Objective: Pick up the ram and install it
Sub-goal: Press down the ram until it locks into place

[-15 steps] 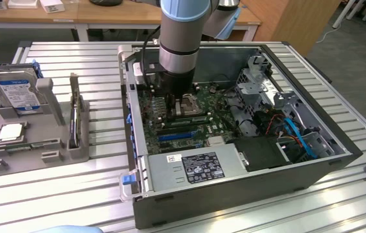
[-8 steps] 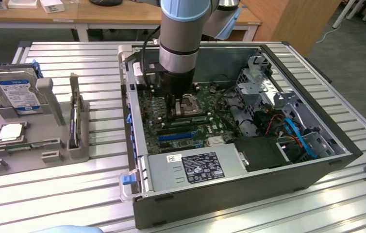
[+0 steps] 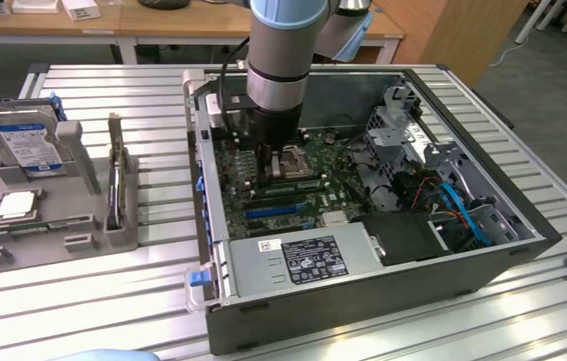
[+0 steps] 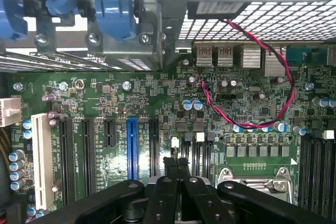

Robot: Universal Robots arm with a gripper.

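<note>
My gripper (image 4: 177, 167) is sitting clenched over the motherboard (image 4: 157, 103); the ram (image 3: 114, 192) is standing on edge at left, its long axis running up-frame.

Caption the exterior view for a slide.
Robot arm's shut claw lowered over the motherboard inside the open computer case.

My desk (image 3: 113, 83) is a top of pale ribbed metal slats. Beyond it stands a long wooden table (image 3: 163, 26) on white legs, with a tall wooden panel (image 3: 469, 34) toward the exterior view's right. Around me the floor (image 3: 554, 83) is grey, under even indoor light.
</note>
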